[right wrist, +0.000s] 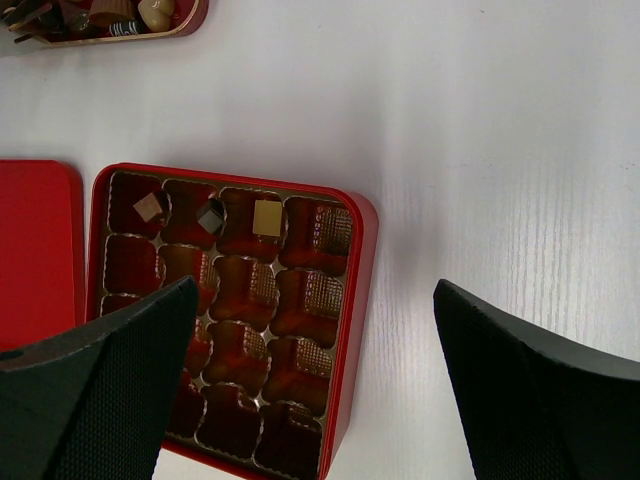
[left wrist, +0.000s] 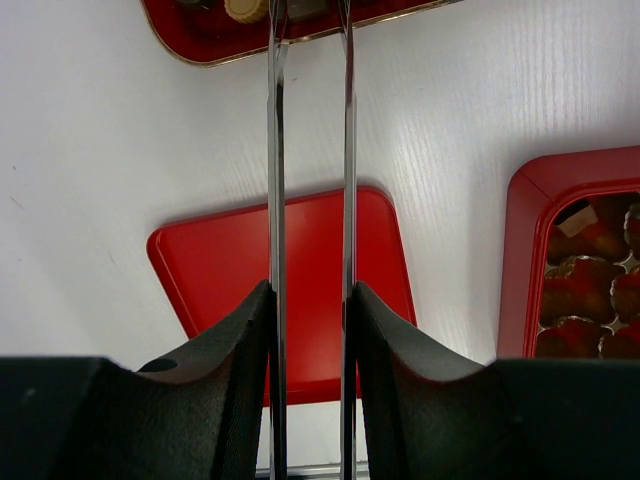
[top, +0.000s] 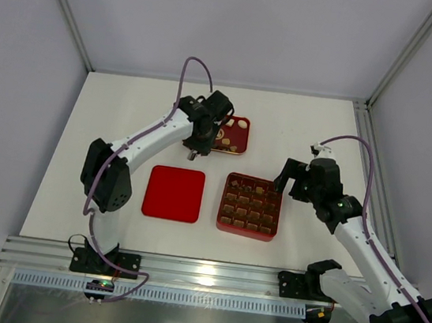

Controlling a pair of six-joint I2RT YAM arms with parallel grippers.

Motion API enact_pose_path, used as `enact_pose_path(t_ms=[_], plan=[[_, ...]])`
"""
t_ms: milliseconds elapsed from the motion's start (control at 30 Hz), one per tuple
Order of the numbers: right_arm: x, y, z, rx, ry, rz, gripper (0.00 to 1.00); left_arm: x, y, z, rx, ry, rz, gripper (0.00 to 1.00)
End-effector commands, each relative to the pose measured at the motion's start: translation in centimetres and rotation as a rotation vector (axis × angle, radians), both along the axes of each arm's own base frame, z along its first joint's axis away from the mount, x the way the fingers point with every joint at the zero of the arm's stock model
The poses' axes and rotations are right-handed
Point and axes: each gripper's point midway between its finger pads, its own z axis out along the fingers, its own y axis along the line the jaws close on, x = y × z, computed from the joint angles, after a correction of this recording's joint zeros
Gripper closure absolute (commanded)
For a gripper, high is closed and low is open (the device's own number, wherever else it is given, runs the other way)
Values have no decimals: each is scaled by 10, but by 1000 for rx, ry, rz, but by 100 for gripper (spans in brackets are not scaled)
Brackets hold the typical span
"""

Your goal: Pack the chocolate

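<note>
Loose chocolate pieces [top: 229, 138] lie in a small red tray [top: 242, 125] at the back. My left gripper [top: 216, 135] hangs above its front edge. In the left wrist view the thin metal arms of the tongs it holds run close and parallel, with the tongs reaching to a dark piece in the tray [left wrist: 200, 40], beside a tan piece [left wrist: 245, 8]. The red gridded box [top: 222, 204] holds three pieces in its far row: tan [right wrist: 149, 206], dark [right wrist: 210, 217] and cream [right wrist: 267, 217]. My right gripper [right wrist: 320, 400] is wide open and empty above the box's right rim [right wrist: 360, 300].
The flat red lid [top: 173, 193] lies left of the box; it also shows in the left wrist view [left wrist: 300, 260] and the right wrist view [right wrist: 35, 250]. White table [top: 316, 127] with grey walls behind and beside, metal rail at the near edge.
</note>
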Motion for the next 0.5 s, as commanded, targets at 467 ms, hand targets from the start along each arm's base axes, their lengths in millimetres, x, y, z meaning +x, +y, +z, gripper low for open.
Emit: enact_pose_path(t_ms=[467], plan=[[6, -3, 3, -3, -28, -20, 0, 21, -3, 22, -35, -59, -3, 69]])
